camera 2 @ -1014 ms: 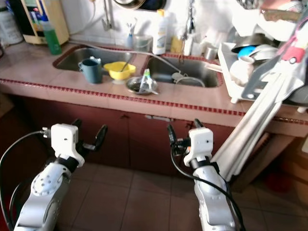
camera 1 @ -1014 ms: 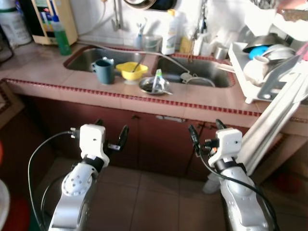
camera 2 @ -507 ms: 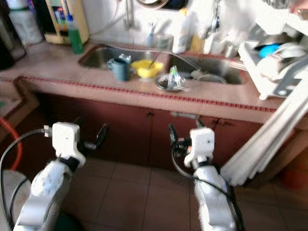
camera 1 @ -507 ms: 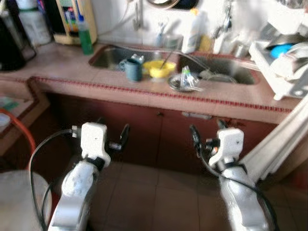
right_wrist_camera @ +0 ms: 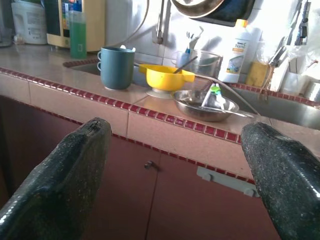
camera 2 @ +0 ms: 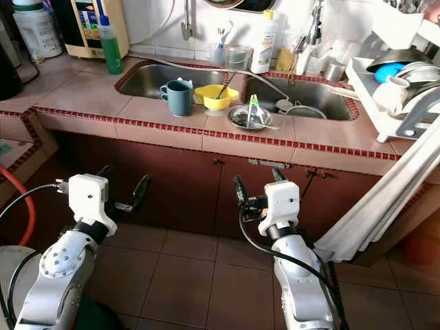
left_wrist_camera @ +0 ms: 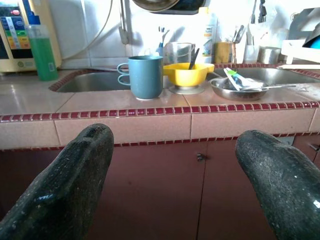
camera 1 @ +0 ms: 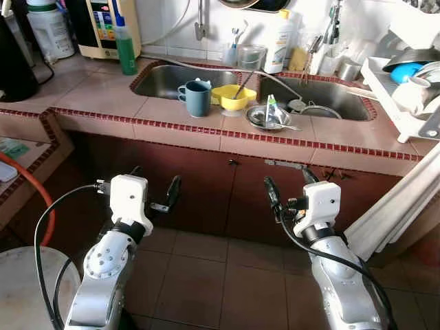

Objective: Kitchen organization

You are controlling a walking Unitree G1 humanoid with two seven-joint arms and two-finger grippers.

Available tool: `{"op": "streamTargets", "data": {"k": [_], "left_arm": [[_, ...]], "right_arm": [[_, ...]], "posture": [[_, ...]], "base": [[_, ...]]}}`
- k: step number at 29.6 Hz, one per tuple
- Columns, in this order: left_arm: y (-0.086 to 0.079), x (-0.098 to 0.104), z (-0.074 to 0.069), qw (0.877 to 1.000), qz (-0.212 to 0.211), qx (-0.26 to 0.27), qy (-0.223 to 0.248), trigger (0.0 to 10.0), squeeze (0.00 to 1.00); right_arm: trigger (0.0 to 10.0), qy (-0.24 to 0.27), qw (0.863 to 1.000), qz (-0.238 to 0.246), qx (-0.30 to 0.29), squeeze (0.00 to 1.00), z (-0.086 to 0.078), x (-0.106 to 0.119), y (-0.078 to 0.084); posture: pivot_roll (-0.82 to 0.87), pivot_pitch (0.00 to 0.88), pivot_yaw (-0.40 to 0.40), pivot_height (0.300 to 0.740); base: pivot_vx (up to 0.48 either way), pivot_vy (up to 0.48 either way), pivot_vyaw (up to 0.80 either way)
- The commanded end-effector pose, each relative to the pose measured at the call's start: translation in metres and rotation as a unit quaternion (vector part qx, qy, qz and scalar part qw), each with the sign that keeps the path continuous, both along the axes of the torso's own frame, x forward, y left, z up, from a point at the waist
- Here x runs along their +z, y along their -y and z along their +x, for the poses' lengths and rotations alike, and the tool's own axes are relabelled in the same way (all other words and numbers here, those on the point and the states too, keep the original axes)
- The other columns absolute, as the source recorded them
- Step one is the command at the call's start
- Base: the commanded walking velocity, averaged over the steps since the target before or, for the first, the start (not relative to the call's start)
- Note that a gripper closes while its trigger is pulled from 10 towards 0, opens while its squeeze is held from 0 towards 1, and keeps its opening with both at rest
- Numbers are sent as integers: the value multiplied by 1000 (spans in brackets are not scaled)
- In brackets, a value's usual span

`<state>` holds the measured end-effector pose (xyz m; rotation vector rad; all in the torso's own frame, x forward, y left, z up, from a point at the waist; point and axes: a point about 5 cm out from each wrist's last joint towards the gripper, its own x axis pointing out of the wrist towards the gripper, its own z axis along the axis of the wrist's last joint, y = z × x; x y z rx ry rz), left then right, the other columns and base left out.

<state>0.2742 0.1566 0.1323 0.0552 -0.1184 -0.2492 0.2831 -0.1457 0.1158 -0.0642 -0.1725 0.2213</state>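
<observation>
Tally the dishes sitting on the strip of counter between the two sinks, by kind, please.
Blue-grey ceramic mug: 1
Yellow plastic bowl with a utensil in it: 1
Round shallow steel dish holding a green-and-white packet: 1
Total: 3

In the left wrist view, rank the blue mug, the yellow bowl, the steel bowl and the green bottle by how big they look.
1. blue mug
2. green bottle, about as big as the mug, farther back, so its true size is unsure
3. steel bowl, widest but shallow, close to the mug
4. yellow bowl
</observation>
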Motion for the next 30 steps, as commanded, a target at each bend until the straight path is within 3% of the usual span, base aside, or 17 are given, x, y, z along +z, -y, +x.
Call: {"op": "streamTargets", "data": {"k": [1,10,30], "left_arm": [[2,6,0,1000,8,-9,12,10000,0],[3,6,0,1000,8,-8,14,10000,0],[4,6,-1,1000,13,-13,17,10000,0]], "right_arm": [[10000,6,1000,4,-3,0,1,4,2],[10000,3,1000,3,-4,0,2,3,1],[10000,2,1000,0,1,0,2,2,0]], "posture": [[-38,0,-34,740],[-36,0,-33,740],[-31,0,-37,740]], "base": [[0,0,0],[136,0,0],[448,0,0]]}}
